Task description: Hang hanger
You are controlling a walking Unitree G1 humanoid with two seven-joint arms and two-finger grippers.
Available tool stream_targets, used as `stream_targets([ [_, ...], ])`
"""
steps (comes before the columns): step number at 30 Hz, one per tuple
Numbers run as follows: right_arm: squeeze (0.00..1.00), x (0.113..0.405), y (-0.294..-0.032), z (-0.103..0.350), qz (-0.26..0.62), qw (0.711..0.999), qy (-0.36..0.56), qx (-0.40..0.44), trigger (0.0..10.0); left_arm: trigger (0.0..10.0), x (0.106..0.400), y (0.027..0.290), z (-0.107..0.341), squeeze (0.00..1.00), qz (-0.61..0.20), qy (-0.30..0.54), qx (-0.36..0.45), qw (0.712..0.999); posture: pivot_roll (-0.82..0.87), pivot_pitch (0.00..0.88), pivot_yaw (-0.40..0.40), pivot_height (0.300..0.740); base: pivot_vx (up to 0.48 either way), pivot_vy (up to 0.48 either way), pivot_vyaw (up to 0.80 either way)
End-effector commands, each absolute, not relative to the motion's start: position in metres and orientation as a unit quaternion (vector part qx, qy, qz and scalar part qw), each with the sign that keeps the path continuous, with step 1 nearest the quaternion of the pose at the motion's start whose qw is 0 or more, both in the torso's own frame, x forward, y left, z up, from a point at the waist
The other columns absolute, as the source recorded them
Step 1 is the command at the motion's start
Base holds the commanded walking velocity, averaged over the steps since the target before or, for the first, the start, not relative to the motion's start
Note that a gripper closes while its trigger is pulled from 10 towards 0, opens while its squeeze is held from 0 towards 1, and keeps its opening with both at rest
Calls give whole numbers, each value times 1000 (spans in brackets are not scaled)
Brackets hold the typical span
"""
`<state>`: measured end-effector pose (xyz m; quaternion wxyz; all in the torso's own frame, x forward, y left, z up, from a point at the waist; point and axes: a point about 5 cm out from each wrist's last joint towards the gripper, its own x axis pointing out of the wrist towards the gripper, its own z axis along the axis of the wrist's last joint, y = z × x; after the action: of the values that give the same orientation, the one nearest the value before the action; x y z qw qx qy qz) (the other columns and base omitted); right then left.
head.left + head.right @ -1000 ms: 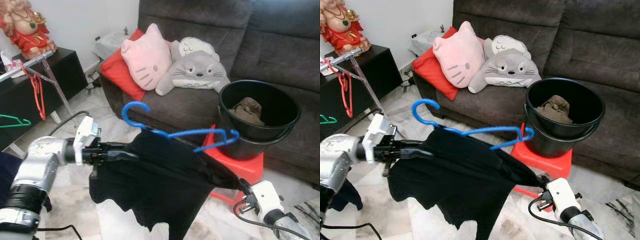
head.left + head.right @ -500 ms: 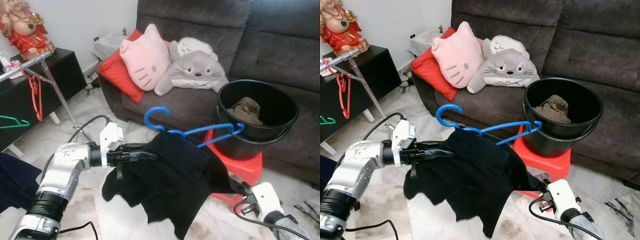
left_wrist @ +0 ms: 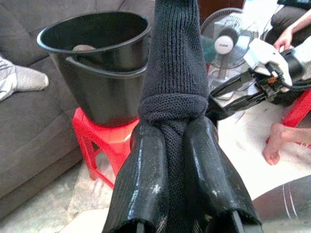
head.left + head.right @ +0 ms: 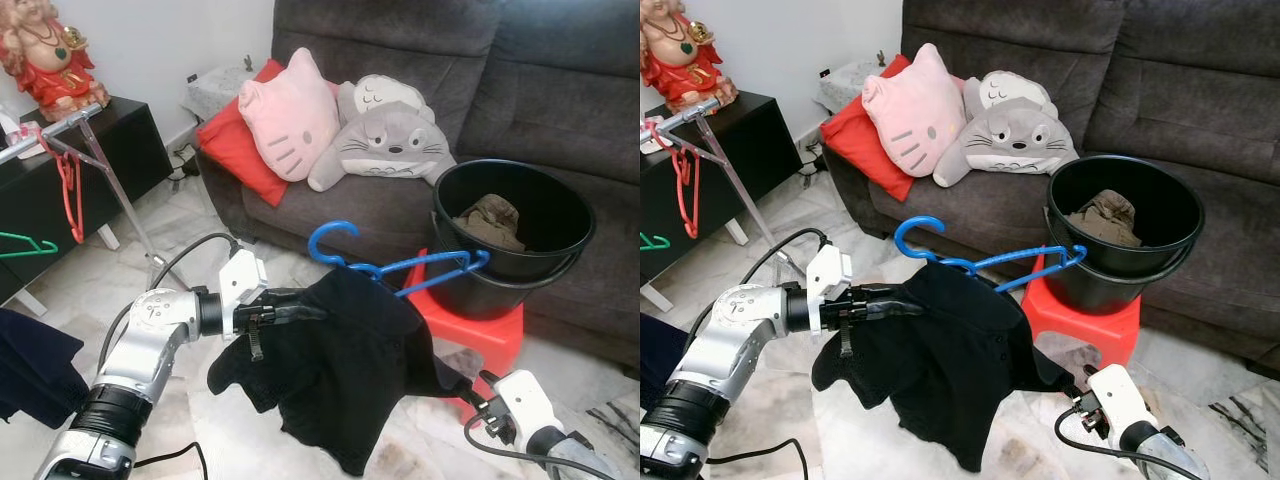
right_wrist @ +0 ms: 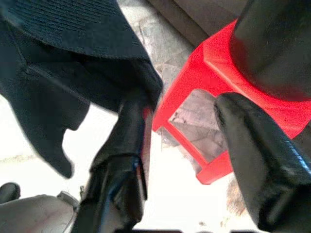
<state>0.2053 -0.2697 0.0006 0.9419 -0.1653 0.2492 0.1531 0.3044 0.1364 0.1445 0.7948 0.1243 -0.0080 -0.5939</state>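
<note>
Since 1 second ago the left gripper (image 4: 300, 311) has carried the black garment (image 4: 345, 375) and the blue hanger (image 4: 395, 264) inward toward the bucket side, so the cloth hangs bunched and narrower between the 2 arms. Its 2 fingers are closed tight on a rolled fold of the knit, as the left wrist view shows. The right gripper (image 5: 184, 145) sits low by the red stool (image 4: 478, 325); its fingers are spread apart, with the garment's edge lying against 1 of them, though whether that counts as a hold is hard to judge from this angle. The hanger rides on top of the cloth, hook up, its far end close to the black bucket (image 4: 520, 235), well apart from the metal rack (image 4: 95, 160) at the left. It seems only draped through the garment, so a tilt could let it slide out, or its end could snag the bucket rim during the swing to the rack.
</note>
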Motion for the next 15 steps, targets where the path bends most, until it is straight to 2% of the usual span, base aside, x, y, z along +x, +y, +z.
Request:
stream_targets([
  [1,1000,205,-276,1,126,949,267,-113,10000,10000,307,142,148,0,-581,-20,130,803,-203,5,46,740,0,0,0],
  [9,1000,206,-275,12,137,960,240,-36,10000,10000,308,142,146,0,-576,-14,136,806,-205,9,50,740,0,0,0],
  [13,1000,204,-280,21,160,957,235,-54,10000,10000,306,141,141,0,-584,2,146,799,-207,12,55,740,0,0,0],
  [15,1000,206,-280,32,177,954,226,-83,10000,10000,308,141,134,0,-578,23,183,795,-209,14,56,740,0,0,0],
])
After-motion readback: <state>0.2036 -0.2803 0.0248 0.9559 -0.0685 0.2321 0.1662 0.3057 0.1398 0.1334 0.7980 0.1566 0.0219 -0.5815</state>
